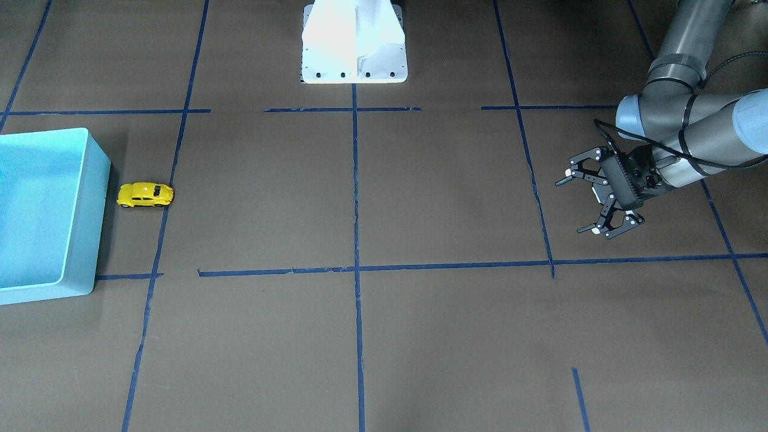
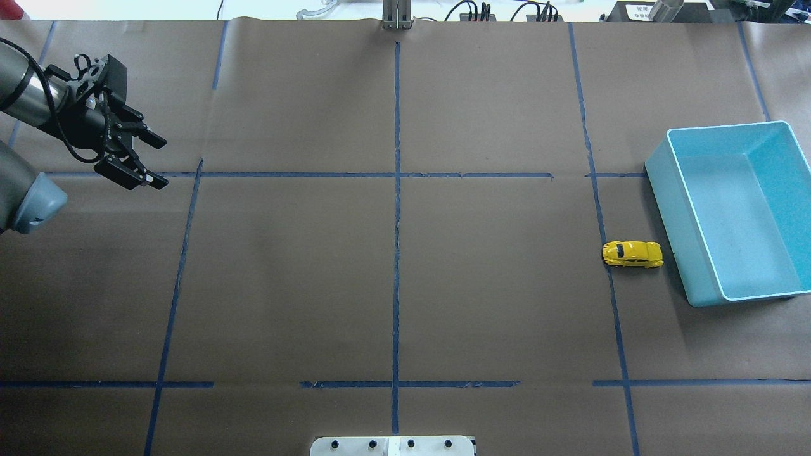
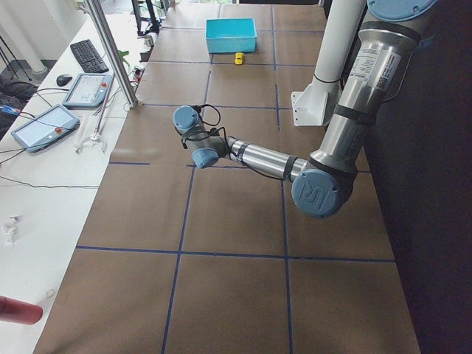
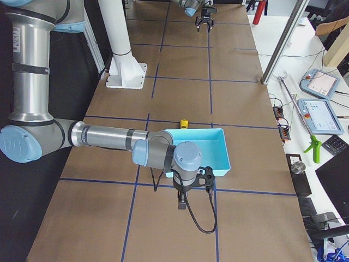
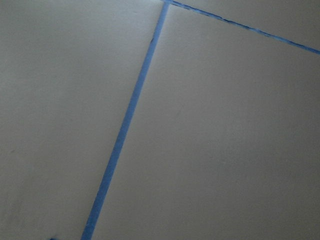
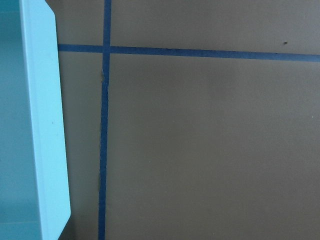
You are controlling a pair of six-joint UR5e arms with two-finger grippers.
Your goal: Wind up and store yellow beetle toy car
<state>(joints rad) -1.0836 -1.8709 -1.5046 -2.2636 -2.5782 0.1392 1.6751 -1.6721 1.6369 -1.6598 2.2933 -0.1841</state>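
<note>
right gripper (image 4: 182, 203), jaws unclear, beside blue bin (image 2: 673, 234), yellow beetle toy car (image 2: 632, 254) outside

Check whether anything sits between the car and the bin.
Nothing visible does. The car stands just beside the bin, with only a thin bare strip of table between them. Only the bin's own wall has to be cleared.

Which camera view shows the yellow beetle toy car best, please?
The overhead exterior view: the yellow beetle toy car shows whole, sharp and unobstructed beside the light blue bin. The front-facing view shows the car about as well; the two side views show only a small yellow speck; neither wrist view shows it.
</note>
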